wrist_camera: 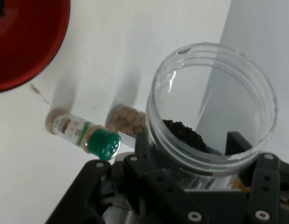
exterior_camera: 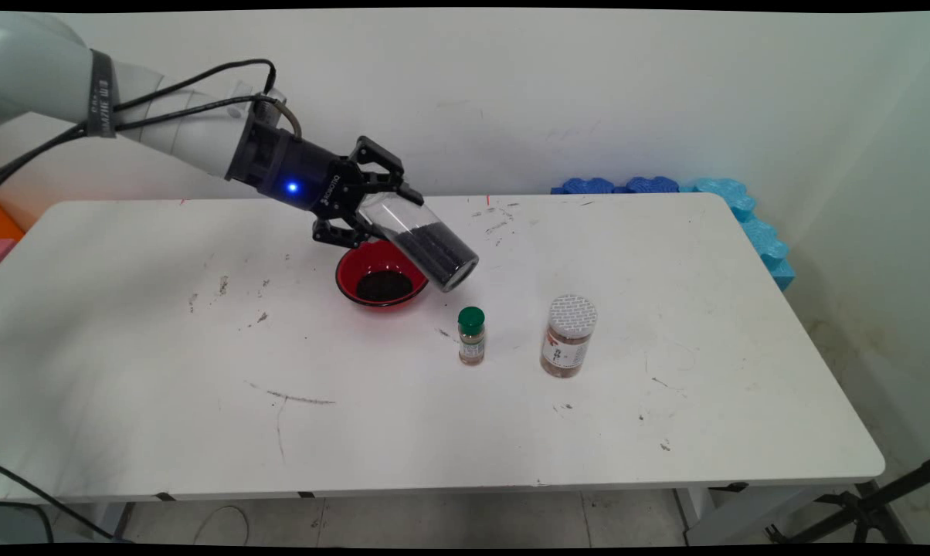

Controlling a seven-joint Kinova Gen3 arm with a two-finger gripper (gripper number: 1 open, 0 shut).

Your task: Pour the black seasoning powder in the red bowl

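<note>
Above the table's (exterior_camera: 164,371) middle, main view first: my gripper (exterior_camera: 372,202) is clamped on a clear plastic jar (exterior_camera: 419,239), fingers closed round its upper part. Jar is tilted hard, its far end pointing down and to the picture's right, w/ dark granules (exterior_camera: 434,253) piled in that lower end. Right under and a bit left of it sits a red bowl (exterior_camera: 380,276) on the tabletop, w/ a dark heap in its bottom (same look as the granules, but I can't tell more). Near the bowl, toward the near edge, stands a small spice bottle (exterior_camera: 471,336) w/ a green cap, upright. Just right of it, apart from it, a wider jar with a white lid (exterior_camera: 569,336), brownish contents, also upright. Blue foam pieces (exterior_camera: 743,216) lie along the table's far right corner.

Hand view: the clear jar (wrist_camera: 212,107) fills the right side, open mouth facing the camera, granules (wrist_camera: 184,133) resting against its lower wall. My black linkage grips it from below. Bowl's (wrist_camera: 27,42) red rim shows top left. The green-capped bottle (wrist_camera: 83,133) lies across the frame's left-center, and the wider jar (wrist_camera: 128,119) peeks out beside it, partly hidden by the clear jar.
</note>
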